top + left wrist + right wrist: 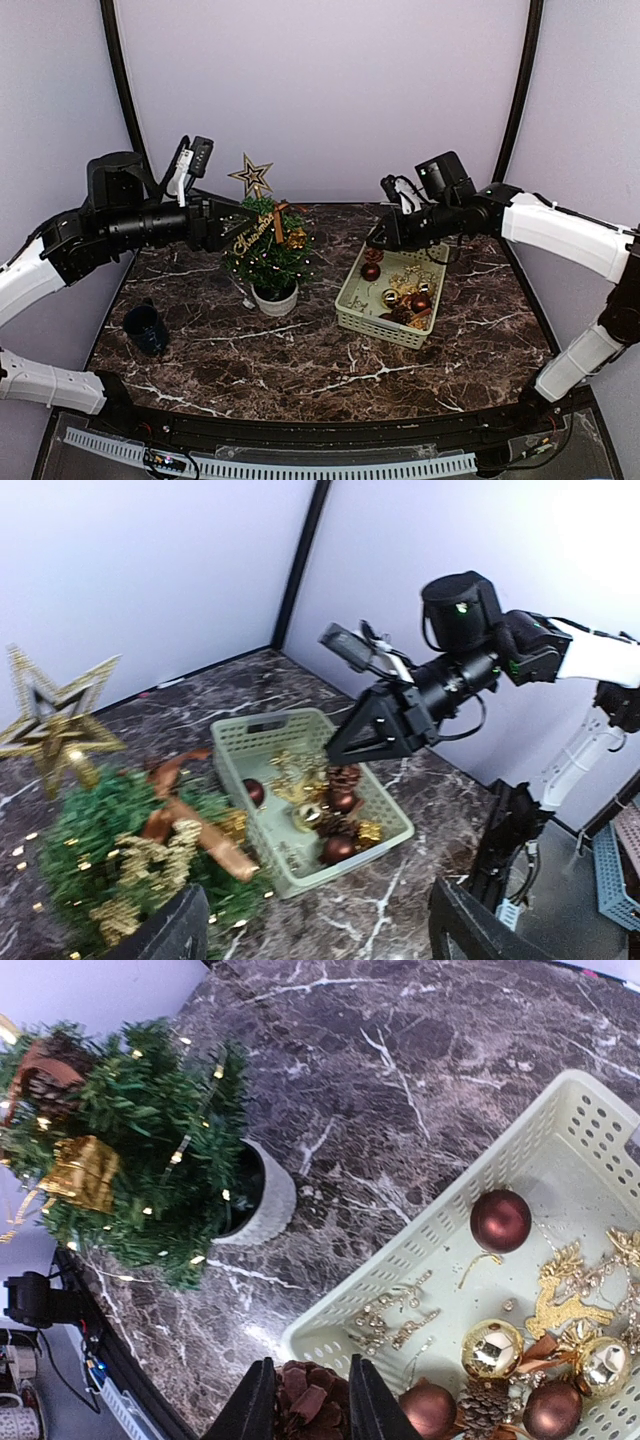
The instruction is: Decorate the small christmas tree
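top view / small christmas tree [268, 250]: is standing upright in its white pot [275, 298] on the dark marble bench [300, 350], left of centre, with a gold star [251, 175] sitting on its tip.
top view / basket [375, 310]: is lying just right of the small christmas tree, apart from the pot, and is carrying baubles and gold trinkets.
top view / left gripper [235, 225]: is hovering at the tree's upper left side, level with the top branches.
top view / right gripper [378, 240]: is hanging to the right of the tree, over the far end of the basket.
top view / mug [146, 328]: is sitting front-left of the tree, well apart from it.

left wrist view / left gripper [320, 935]: is standing released, its fingers [165, 930] spread wide with nothing between them, just above the tree [90, 850].
left wrist view / copper ribbon [190, 830]: is lying across the tree's branches, below the star [55, 730].
left wrist view / right gripper [345, 752]: is pointing down over the basket [240, 780], beyond the tree.

right wrist view / right gripper [311, 1380]: is grasping a brown pine cone [305, 1405] between its fingers, above the basket's [400, 1270] near corner.
right wrist view / tree [150, 1140]: is standing beside the basket in its pot [270, 1200], small lights glowing, with a gold parcel ornament [85, 1170] hanging in its branches.
right wrist view / red bauble [500, 1220]: is resting inside the basket, on the side nearest the tree.
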Controlling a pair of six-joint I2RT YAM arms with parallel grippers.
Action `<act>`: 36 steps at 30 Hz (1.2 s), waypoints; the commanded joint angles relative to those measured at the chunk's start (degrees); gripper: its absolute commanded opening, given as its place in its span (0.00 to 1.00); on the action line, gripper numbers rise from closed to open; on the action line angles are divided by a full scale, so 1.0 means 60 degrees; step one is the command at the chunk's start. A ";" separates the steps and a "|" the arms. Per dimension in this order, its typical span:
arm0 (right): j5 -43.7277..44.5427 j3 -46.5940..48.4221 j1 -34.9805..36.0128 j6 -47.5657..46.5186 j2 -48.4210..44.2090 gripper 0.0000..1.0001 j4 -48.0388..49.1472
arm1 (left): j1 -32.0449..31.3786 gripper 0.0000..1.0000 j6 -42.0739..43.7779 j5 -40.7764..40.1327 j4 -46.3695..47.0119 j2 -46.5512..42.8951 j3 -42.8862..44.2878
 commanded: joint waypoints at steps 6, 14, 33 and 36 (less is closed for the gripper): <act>-0.1405 0.0886 0.0647 0.0513 -0.0732 0.28 0.1019 | -0.1511 0.78 -0.1930 0.0343 0.2513 0.2120 0.0377; -0.2017 0.1154 0.1556 0.1018 -0.0981 0.29 0.2023 | -0.1647 0.81 -0.2585 0.0883 0.2928 0.2950 0.0532; 0.0949 -0.1371 0.2411 0.0257 -0.1118 0.41 0.0881 | -0.1610 0.84 -0.1653 -0.0013 0.1085 0.1667 -0.0266; 0.1628 -0.1982 0.2913 0.0641 -0.1035 0.47 0.0218 | -0.1368 0.85 -0.1683 -0.0157 0.0652 0.1318 -0.0393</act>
